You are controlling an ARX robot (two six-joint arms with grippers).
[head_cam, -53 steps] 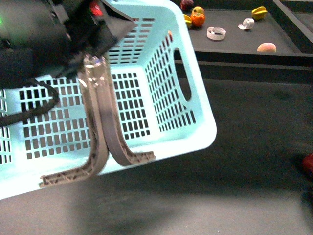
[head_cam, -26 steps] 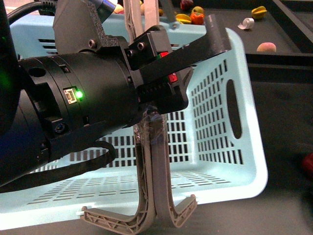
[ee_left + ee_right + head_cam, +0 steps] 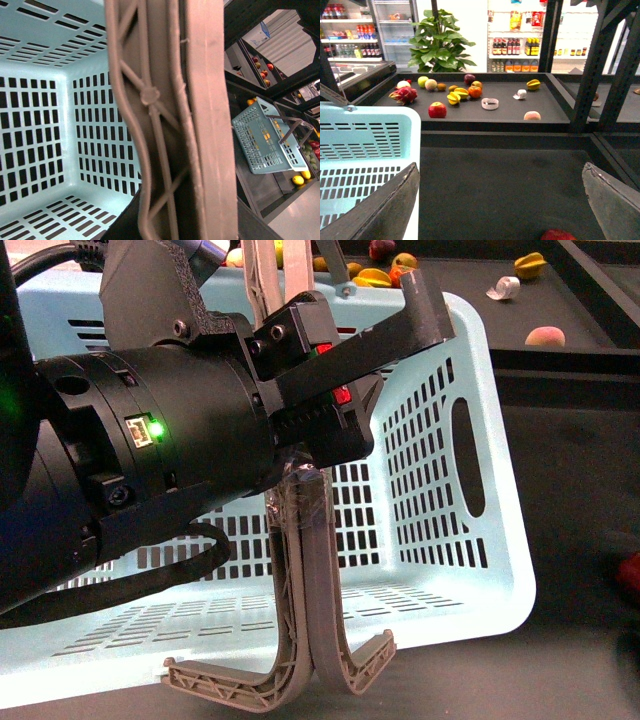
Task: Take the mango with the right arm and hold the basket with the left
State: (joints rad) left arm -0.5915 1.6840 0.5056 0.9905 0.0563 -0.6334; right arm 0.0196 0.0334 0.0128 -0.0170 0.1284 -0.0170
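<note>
Plainly, the front view is mostly the left arm (image 3: 150, 460), a thick black cylinder filling the 9 o'clock side with its green light lit. The left gripper (image 3: 390, 335) is clamped on the two grey-brown handles (image 3: 305, 620) of the turquoise basket (image 3: 480, 440). The handles run pressed together from 12 o'clock down through the jaws to 6 o'clock, where their ends curl apart below the basket's lower rim. The basket hangs tipped, with its open mouth turned toward the camera. The left wrist view adds what the arm hides: the ribbed handles in close-up across the middle and the bare slotted floor of the basket behind them. Far off, it also shows a second basket (image 3: 265, 140) with fruit in it. Only the right wrist view shows the right gripper (image 3: 500, 172), its fingers spread wide with nothing between them, above dark table just beside the basket's rim. That view also lays out the shelf (image 3: 555, 105) most fully. A smooth yellow fruit that looks like the mango (image 3: 462, 92) lies touching the orange (image 3: 475, 92) at its 9 o'clock. It is too small to separate surely from the star fruit (image 3: 453, 98) next to it. A red apple (image 3: 437, 110), a dragon fruit (image 3: 405, 95), a tape roll (image 3: 490, 103) and a peach (image 3: 532, 115) sit around them. In the front view the shelf shows only as a strip from 12 to 1 o'clock, partly behind the basket and gripper. A red object (image 3: 630, 575) shows at 3 o'clock in that view.
</note>
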